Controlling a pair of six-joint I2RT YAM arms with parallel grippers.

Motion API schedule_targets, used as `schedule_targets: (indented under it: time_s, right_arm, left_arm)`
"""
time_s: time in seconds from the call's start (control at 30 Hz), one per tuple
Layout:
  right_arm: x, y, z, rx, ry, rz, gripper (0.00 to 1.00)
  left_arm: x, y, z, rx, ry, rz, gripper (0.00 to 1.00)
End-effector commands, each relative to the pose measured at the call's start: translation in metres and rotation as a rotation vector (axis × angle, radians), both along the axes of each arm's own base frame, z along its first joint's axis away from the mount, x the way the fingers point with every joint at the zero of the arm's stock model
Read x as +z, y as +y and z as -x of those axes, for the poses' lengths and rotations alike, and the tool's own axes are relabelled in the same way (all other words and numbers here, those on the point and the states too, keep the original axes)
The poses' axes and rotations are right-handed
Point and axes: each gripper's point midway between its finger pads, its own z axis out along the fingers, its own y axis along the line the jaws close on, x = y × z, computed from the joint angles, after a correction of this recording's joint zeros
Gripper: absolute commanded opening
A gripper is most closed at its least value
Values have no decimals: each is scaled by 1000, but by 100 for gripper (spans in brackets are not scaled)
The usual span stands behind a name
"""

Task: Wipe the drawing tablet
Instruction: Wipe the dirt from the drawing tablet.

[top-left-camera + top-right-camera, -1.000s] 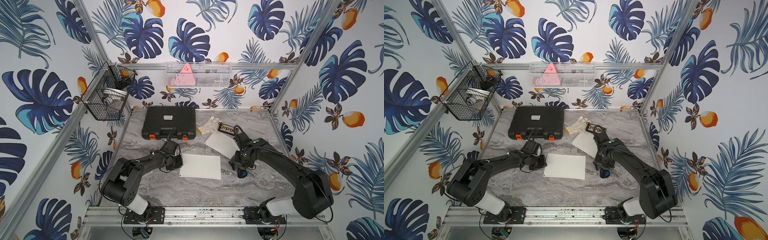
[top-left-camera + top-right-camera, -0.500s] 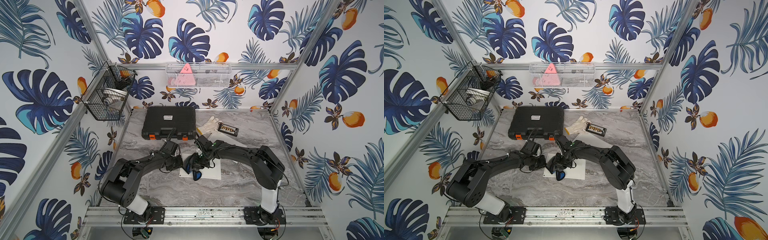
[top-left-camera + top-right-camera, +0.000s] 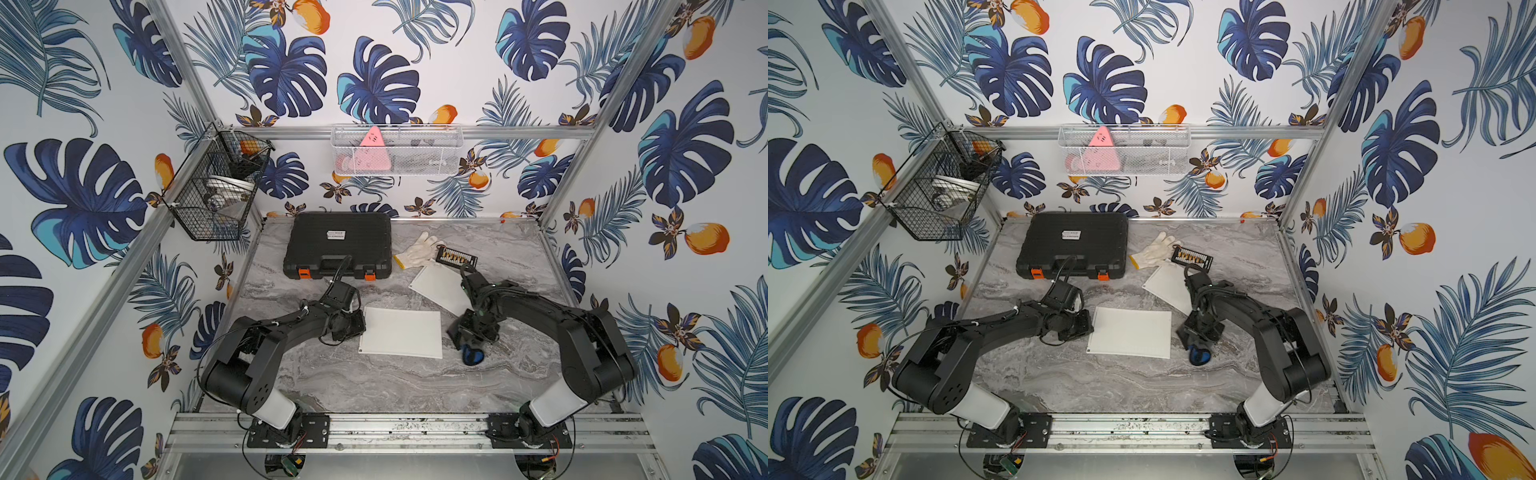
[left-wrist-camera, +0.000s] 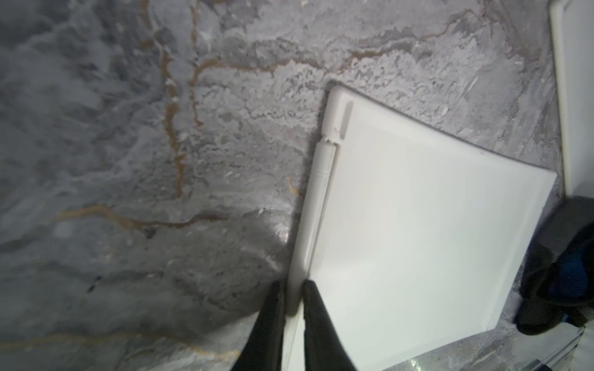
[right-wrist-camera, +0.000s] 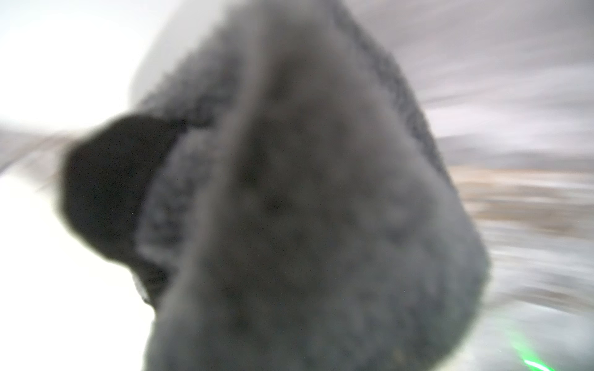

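White flat rectangular drawing tablet (image 3: 401, 332) lies mid-way on the grey marble tabletop (image 3: 374, 382); left gripper (image 4: 294, 308) pinches its rim on that arm's side, likely anchoring it against sliding; right gripper (image 3: 471, 343) clamped on dark blue-grey cloth (image 3: 473, 356), just beside the opposite edge and off the surface, placed for a sweep, I judge.

In a top view, a flat white drawing tablet (image 3: 401, 332) is seen lying on the grey marble table (image 3: 374, 382). The left gripper (image 3: 360, 326) is set right against the tablet's left edge. The right gripper (image 3: 471, 344) is seen just past the right edge, and a dark blue cloth (image 3: 472, 356) is held in it, off the tablet. Farther back, a second white board (image 3: 434, 286), a white knit glove (image 3: 417, 251), a small black bit rack (image 3: 455, 257) and a black plastic case with orange clips (image 3: 338, 245) are seen.
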Motion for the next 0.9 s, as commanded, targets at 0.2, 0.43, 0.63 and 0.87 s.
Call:
schedule_targets:
  time_s: [0.2, 0.43, 0.63, 0.87]
  right_arm:
    - [45, 136, -15, 334, -179, -164, 0]
    - [8, 237, 0, 369, -9, -509, 0]
    - [-16, 117, -3, 180, 41, -197, 0]
    - [1, 161, -14, 325, -60, -292, 0]
  left_arm:
    - [-34, 58, 74, 40, 291, -286, 16]
    - [-34, 58, 75, 44, 289, -276, 16]
    - [-32, 59, 76, 42, 286, -283, 16]
    - [-34, 59, 76, 41, 288, -282, 16]
